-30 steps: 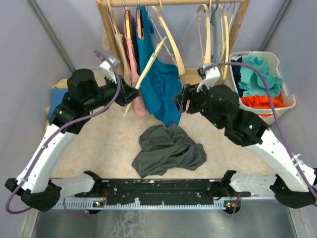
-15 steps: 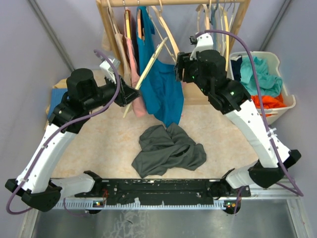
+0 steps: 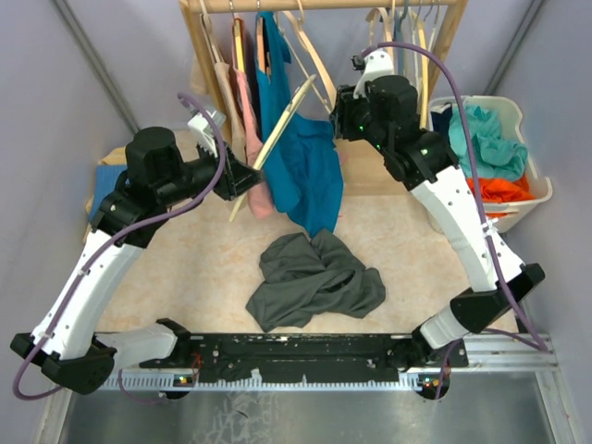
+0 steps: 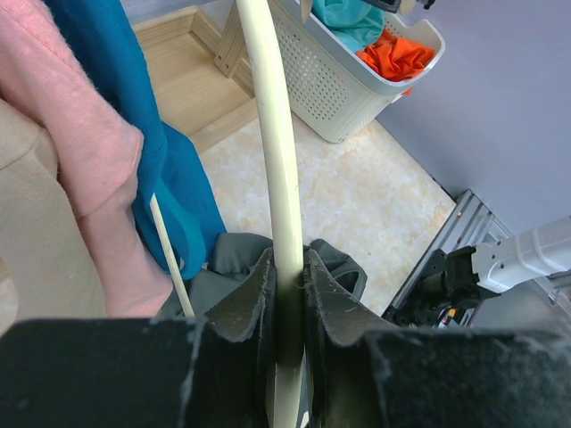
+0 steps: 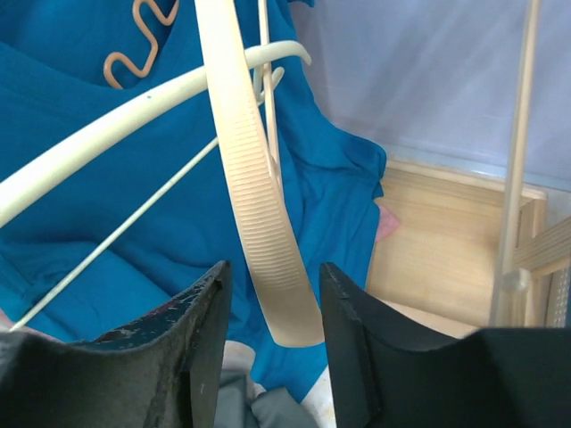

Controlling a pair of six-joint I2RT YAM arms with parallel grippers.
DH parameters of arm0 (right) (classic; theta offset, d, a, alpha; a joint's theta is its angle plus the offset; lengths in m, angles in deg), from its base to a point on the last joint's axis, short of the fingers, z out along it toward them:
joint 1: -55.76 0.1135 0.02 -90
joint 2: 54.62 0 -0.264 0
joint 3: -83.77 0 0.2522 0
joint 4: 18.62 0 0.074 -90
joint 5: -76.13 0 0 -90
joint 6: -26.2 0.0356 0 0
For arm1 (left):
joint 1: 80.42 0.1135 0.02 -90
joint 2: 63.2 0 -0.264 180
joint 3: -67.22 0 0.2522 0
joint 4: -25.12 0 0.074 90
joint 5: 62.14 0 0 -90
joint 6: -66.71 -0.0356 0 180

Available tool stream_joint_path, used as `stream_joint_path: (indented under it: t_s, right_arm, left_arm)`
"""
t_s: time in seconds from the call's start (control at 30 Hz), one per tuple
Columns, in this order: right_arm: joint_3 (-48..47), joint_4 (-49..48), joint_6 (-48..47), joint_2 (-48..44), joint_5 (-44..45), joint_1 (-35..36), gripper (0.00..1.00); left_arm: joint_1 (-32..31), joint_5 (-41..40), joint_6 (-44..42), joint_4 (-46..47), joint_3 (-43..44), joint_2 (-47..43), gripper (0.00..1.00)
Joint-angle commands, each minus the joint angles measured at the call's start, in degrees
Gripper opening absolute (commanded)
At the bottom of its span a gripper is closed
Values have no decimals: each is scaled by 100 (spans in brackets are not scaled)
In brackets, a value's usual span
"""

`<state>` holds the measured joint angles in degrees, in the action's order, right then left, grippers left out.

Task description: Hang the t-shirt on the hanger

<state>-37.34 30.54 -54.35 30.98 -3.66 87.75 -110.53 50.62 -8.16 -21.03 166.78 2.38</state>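
Observation:
The dark grey t-shirt (image 3: 314, 277) lies crumpled on the table between the arms; parts of it show in the left wrist view (image 4: 343, 263) and the right wrist view (image 5: 268, 415). My left gripper (image 3: 248, 176) (image 4: 287, 263) is shut on one arm of the pale wood hanger (image 3: 277, 134) (image 4: 272, 134), holding it tilted up in front of the rack. My right gripper (image 3: 336, 117) (image 5: 272, 267) is open up by the rack, with the tip of a ribbed pale hanger (image 5: 259, 214) between its jaws. I cannot tell whether it touches them.
A wooden rack (image 3: 324, 5) at the back holds several pale hangers, a teal shirt (image 3: 305, 166) and a pink garment (image 3: 250, 120). A white basket (image 3: 532, 199) of clothes stands at the right. A blue cloth (image 3: 106, 180) lies at the left.
My right arm reached further back, to the hangers on the rack. My left arm and the hanger it holds stayed put.

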Motion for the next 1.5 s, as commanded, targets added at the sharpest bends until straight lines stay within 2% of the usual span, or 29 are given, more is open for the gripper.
stream_joint_path:
  t_s: [0.0,0.17,0.37,1.2,1.47]
  right_arm:
    - [-295,-265,-110,107,-231,-67,39]
    - [-270,-294,-110,174,-157,-109,23]
    - [-366,-256,-45,219,-136,-271,12]
    - [-388,-77,-110,172,-401,-711,9]
    - [-318,-75,-96,158,-411,-753,9]
  left_arm:
    - [52,149,-105,234,272,8,3]
    - [59,192,-108,166,382,38,3]
    - [74,196,-159,-21,493,-1,3]
    - [87,48,-344,-609,1281,-20,4]
    - [88,-108,-272,-156,1139,-329,3]
